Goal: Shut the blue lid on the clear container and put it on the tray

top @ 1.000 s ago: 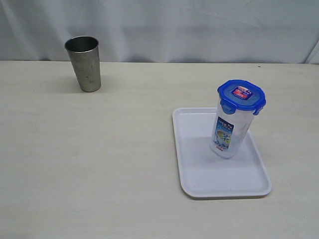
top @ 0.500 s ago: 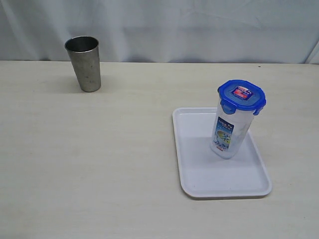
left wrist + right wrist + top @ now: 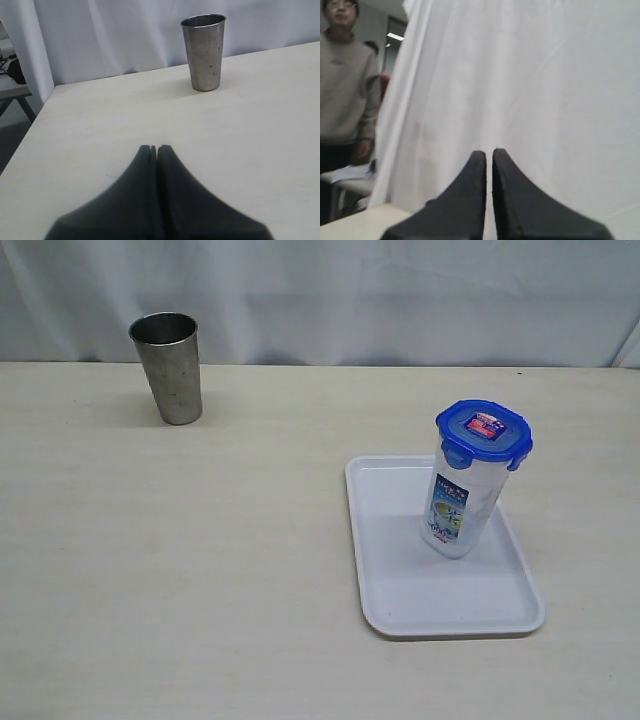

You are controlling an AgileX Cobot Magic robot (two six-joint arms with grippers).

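We list: clear container [image 3: 462,505], blue lid [image 3: 484,432] seated on top, standing on the tray [image 3: 400,600]. Steel cup [image 3: 170,367] well apart. Left gripper [image 3: 154,148] and right gripper [image 3: 489,152] — fingers pressed together, holding nothing.

The table [image 3: 200,560] is a pale cream top with a faint wood-grain look, and there's a white curtain hanging behind it. Two things sit straight on it. A grey steel cup [image 3: 167,367] stands upright at the far left near the back edge. A flat white tray [image 3: 440,600] lies toward the right front, well apart from the cup.
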